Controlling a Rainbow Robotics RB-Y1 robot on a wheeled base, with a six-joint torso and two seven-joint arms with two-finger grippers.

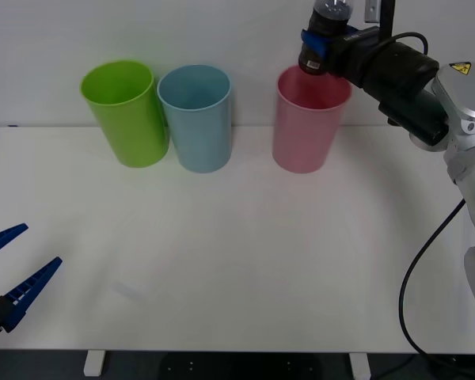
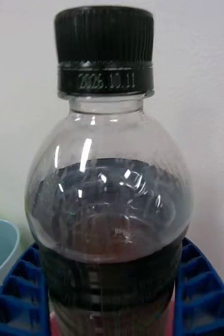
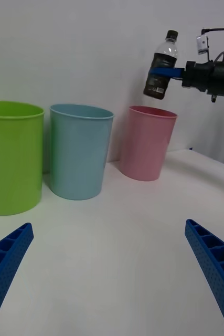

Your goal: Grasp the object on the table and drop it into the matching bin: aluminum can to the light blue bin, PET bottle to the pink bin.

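The bottle (image 3: 162, 67) hangs upright in the air just above the pink bin (image 1: 309, 120), over its rim on the side away from the blue bin (image 1: 196, 117). The right end effector (image 1: 321, 46) is opening around the bottle's lower body, its ribbed blue fingers (image 2: 198, 294) still at either flank below the shoulder, with the black cap (image 2: 104, 37) and the clear upper dome free above them.

It is small and looks light; a dark label wraps the lower part, and the bottle seems to be empty. The thin smooth plastic is likely slick and a little springy, so a hold on the straight body under the shoulder suits it better than the rounded dome or the cap. It should not be fragile, and a short drop into the bin ought to do it no harm.

Count: one bottle, three bins, namely the green bin (image 1: 125, 111), the blue bin beside it, then the pink bin set a little apart on the white surface (image 1: 237, 269). The left end effector (image 1: 8, 273) hovers released, well away from the pink bin, near the surface's front corner.
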